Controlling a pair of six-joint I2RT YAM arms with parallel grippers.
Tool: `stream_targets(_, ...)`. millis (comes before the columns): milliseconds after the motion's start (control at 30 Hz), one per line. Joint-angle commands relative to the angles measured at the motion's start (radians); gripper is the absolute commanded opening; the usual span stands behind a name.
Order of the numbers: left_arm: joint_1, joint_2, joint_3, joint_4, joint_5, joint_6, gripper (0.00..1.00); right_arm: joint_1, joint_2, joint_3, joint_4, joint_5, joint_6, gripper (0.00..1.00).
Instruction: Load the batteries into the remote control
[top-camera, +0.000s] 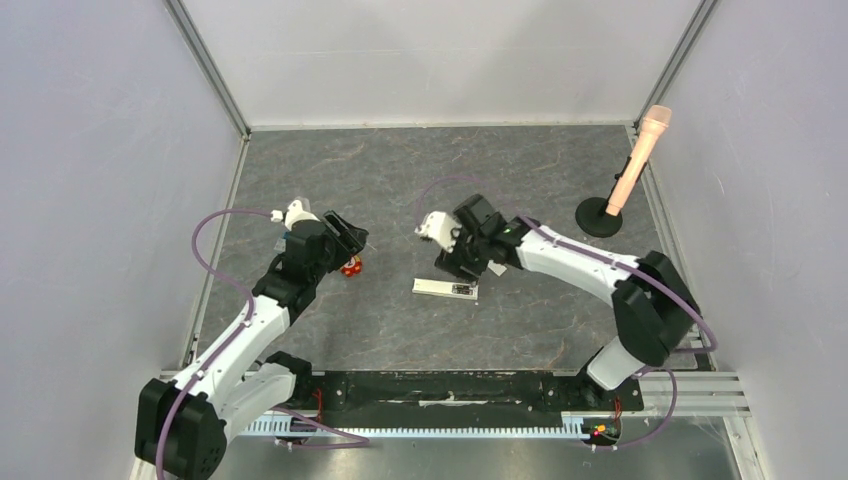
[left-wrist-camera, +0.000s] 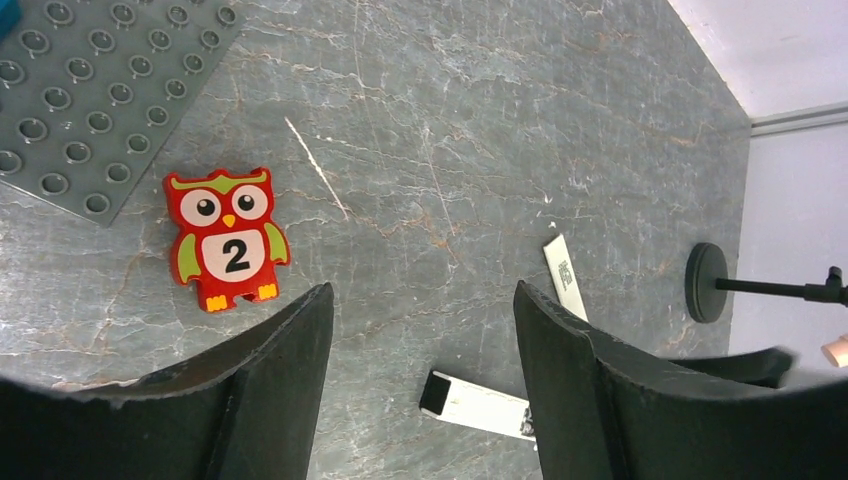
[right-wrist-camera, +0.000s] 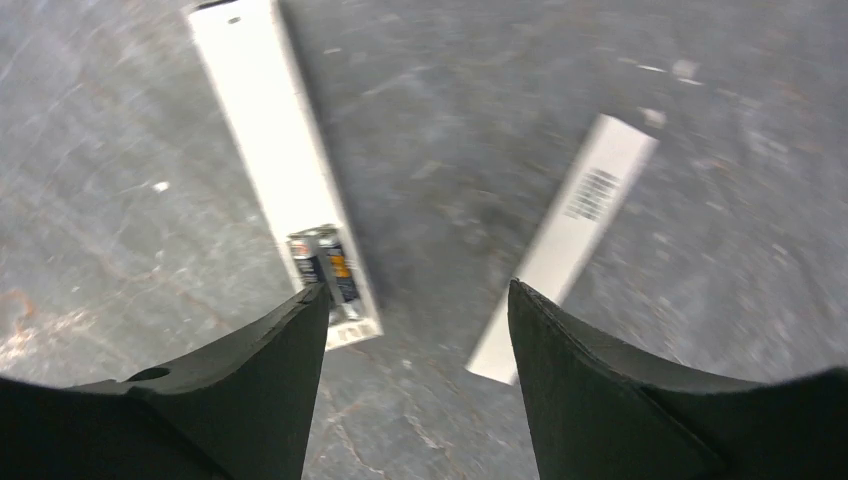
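Slim white remote control (right-wrist-camera: 275, 150), flat on grey tabletop (right-wrist-camera: 450, 120), compartment at one end uncovered. Two dark batteries (right-wrist-camera: 325, 268) seated side by side inside, lengthwise, orange marking on one.

Found a dark grey, marble-veined tabletop (top-camera: 400, 330), marked with fine pale scratches and scuffs. Enclosed at left, back and right by plain, pale lilac-grey wall panels (top-camera: 440, 50), joined at slanting aluminium corner posts (top-camera: 207, 65). Lit softly and evenly throughout; recorded a black rail (top-camera: 450, 385) along the near edge, backed by a ribbed metal strip (top-camera: 450, 428).
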Motion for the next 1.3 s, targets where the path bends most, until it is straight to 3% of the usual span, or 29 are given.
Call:
stream_targets(0, 0.008, 0.005, 0.029, 0.063, 0.028, 0.039, 0.72, -0.108, -0.071, -0.023, 0.106, 0.049, 0.103, 0.69)
stream_targets(100, 0.008, 0.012, 0.034, 0.065, 0.046, 0.041, 0.71, -0.158, -0.015, -0.003, 0.088, 0.14, 0.115, 0.69)
stream_targets(267, 0.008, 0.04, 0.06, 0.072, 0.095, 0.062, 0.72, -0.21, 0.105, 0.063, 0.003, 0.169, 0.144, 0.7)
stream_targets(633, 0.008, 0.162, 0.1, 0.134, 0.2, 0.044, 0.71, -0.246, 0.185, 0.104, -0.034, 0.115, 0.161, 0.7)
stream_targets(933, 0.008, 0.23, 0.133, 0.176, 0.237, 0.027, 0.7, -0.246, 0.224, 0.097, -0.067, 0.064, 0.174, 0.61)
stream_targets(1167, 0.008, 0.253, 0.144, 0.182, 0.244, 0.027, 0.67, -0.247, 0.292, 0.12, -0.106, 0.043, 0.196, 0.42)
stream_targets(1267, 0.007, 0.279, 0.147, 0.181, 0.254, 0.028, 0.65, -0.246, 0.315, 0.138, -0.122, 0.036, 0.207, 0.42)
